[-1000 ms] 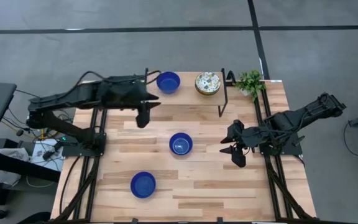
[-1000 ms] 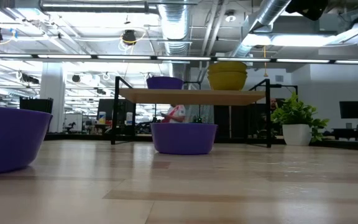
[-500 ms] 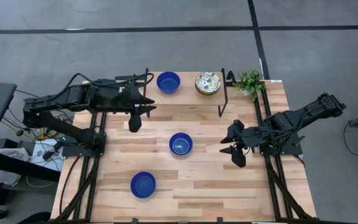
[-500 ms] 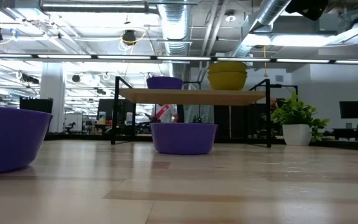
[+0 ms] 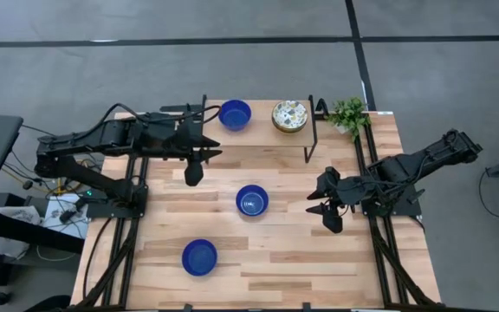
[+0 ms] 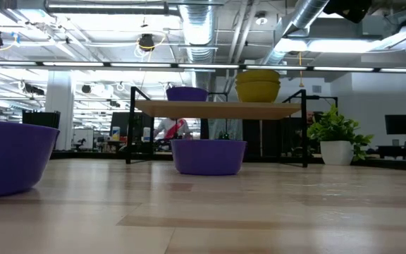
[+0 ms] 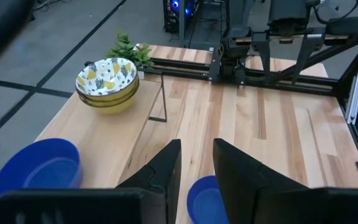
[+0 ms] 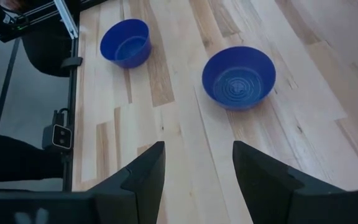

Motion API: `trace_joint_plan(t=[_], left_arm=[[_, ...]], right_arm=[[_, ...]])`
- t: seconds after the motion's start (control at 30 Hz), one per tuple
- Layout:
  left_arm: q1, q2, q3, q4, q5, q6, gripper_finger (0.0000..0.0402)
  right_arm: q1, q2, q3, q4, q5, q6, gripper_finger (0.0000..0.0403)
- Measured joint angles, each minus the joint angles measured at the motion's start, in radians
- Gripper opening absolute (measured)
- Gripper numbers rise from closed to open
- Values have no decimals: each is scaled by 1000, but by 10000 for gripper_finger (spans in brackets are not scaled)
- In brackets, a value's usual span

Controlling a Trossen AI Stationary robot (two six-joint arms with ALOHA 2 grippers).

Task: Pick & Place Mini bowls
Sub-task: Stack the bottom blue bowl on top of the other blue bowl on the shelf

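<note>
One blue mini bowl (image 5: 235, 114) and a stack of cream floral mini bowls (image 5: 289, 116) stand on a raised wooden shelf (image 5: 262, 143) at the table's far edge. A second blue bowl (image 5: 251, 200) sits mid-table and a third (image 5: 199, 257) rests nearer the front edge. My left gripper (image 5: 193, 173) hovers above the table in front of the shelf's left end; its fingers (image 7: 197, 163) stand slightly apart with nothing between them. My right gripper (image 5: 329, 217) hangs at the table's right side, open (image 8: 197, 168) and empty, pointing toward the middle bowl (image 8: 238, 76).
A small potted plant (image 5: 348, 114) stands at the far right corner beside the shelf. The shelf's thin black legs (image 7: 160, 99) come down onto the tabletop. Bare wood lies between the middle bowl and the right gripper, and along the front right.
A figure in red and white in the room behind the table has moved toward the left in the low view. The bowls lie as before.
</note>
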State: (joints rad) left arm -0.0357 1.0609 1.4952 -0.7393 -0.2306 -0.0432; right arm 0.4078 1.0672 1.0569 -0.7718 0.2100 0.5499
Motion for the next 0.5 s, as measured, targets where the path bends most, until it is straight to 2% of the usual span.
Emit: trace_joint_plan(t=[0.5], left_arm=[[0, 2, 1, 0, 0, 0, 92]], right_arm=[[0, 0, 0, 3, 0, 0, 177]])
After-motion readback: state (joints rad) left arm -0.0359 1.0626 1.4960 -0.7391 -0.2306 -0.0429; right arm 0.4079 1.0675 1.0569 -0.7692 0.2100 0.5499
